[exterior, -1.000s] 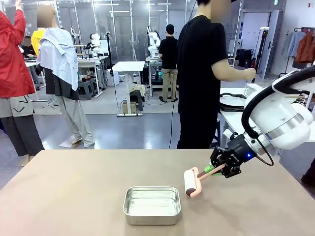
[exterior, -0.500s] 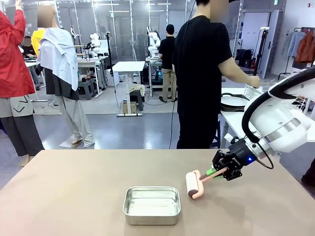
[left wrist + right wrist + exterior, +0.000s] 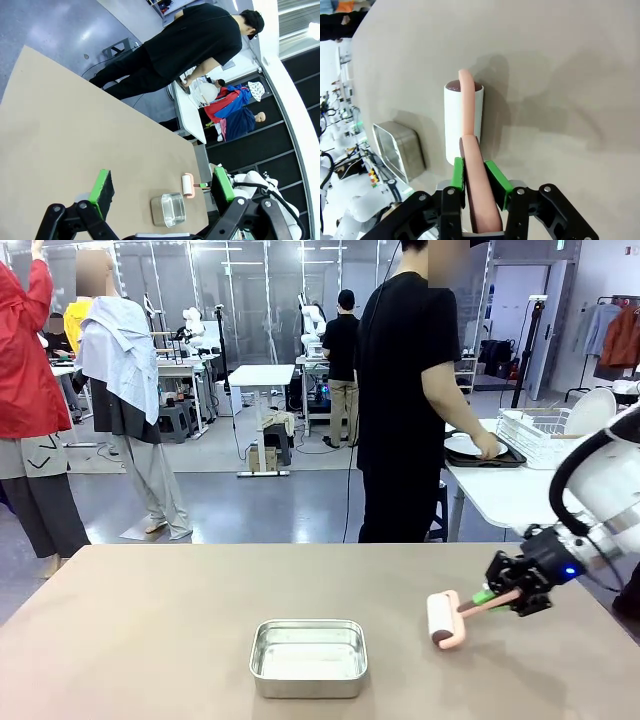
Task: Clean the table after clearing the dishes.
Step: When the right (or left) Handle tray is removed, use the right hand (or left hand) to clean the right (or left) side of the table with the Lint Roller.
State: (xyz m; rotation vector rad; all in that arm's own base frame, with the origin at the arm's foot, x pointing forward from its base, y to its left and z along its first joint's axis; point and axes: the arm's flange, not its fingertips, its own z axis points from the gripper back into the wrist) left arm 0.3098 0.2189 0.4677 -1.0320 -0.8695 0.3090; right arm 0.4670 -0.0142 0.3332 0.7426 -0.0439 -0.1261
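The beige-brown table point(image 3: 150, 640) spreads across the front view. My right gripper point(image 3: 500, 597) is shut on the pink handle of a white roller point(image 3: 441, 621), whose drum rests on the tabletop right of centre. In the right wrist view the gripper point(image 3: 476, 175) pinches the handle and the roller point(image 3: 463, 117) lies flat on the table point(image 3: 560, 75). My left gripper point(image 3: 162, 185) hangs open high over the table point(image 3: 75, 140) with nothing between its green pads. One of the dishes, a white plate on a dark tray point(image 3: 468, 446), sits on the white side table under a person's hand.
A small steel pan point(image 3: 308, 655) stands near the table's front centre, left of the roller; it also shows as the pan point(image 3: 400, 150) and the pan point(image 3: 168, 210). A person in black point(image 3: 410, 390) stands at the far edge. A wire dish rack point(image 3: 540, 430) holds a plate.
My right gripper has drawn the roller to the right across the tabletop, away from the pan. The person's hand has dropped onto the plate on the side table.
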